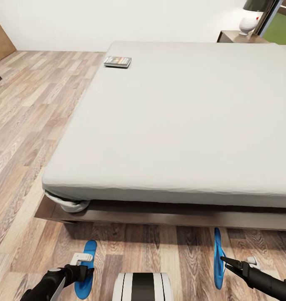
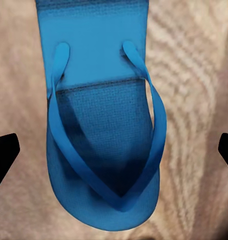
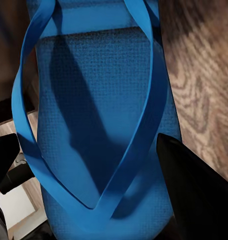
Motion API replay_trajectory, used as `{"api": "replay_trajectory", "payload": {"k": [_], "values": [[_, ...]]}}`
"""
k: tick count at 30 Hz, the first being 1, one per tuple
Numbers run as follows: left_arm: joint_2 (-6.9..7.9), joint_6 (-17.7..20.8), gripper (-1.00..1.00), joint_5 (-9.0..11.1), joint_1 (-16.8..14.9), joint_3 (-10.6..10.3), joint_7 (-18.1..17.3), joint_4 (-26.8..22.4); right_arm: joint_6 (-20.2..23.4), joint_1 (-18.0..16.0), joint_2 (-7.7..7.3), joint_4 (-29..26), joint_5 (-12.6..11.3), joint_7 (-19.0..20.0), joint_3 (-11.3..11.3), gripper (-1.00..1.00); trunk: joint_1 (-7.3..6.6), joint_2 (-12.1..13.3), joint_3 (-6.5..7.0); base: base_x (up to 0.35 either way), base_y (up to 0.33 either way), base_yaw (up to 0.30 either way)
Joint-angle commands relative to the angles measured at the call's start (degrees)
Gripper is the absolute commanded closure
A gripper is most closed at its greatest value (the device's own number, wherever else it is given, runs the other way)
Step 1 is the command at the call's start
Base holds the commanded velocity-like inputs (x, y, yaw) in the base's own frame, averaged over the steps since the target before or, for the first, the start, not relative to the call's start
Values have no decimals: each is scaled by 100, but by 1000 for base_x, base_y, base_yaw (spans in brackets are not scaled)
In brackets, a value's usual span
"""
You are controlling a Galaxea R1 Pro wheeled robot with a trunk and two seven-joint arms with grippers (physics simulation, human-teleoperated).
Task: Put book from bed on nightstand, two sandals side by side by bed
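A bedroom with a wood-plank floor [image 1: 26,125] and a white wall; a large bed [image 1: 180,125] with a pale grey mattress and a dark frame takes up the middle of the head view.

At the foot of the bed, the left tool [image 1: 85,271] hangs low over one blue sandal [image 1: 86,269] that lies flat on the floor. In the left wrist view its dark fingertips [image 2: 5,152] stand wide apart on either side of this sandal [image 2: 101,140], not touching it.

The right tool [image 1: 226,262] holds the other sandal [image 1: 218,257] on its edge, so it appears as a thin blue strip. In the right wrist view one dark finger [image 3: 194,185] lies against this sandal's sole [image 3: 99,125], and the tool looks clamped on it.

The two sandals are well apart, with the robot's trunk [image 1: 143,286] between them. To do this step well, the right sandal probably needs to be carried toward the left one, laid flat, toes the same way, close beside the bed frame [image 1: 159,215].

Beyond the tools, the book [image 1: 117,62] rests near the far left corner of the mattress. A nightstand [image 1: 237,37] with a white lamp [image 1: 249,23] stands past the bed's far right corner. Nothing seems to block the floor.
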Motion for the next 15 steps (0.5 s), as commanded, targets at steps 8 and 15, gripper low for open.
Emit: {"api": "replay_trajectory", "payload": {"k": [8, 15], "values": [[26, 42, -100, -53, 0, 74, -448, -19, 70, -3, -3, -2, -85, 9, 27, 100, -1, -1, -3, 0, 0, 0], [575, 62, -100, -55, -1, 757, -2955, -44, 70, -3, -3, -2, -85, 6, 29, 100, -1, -1, -3, 0, 0, 0]]}}
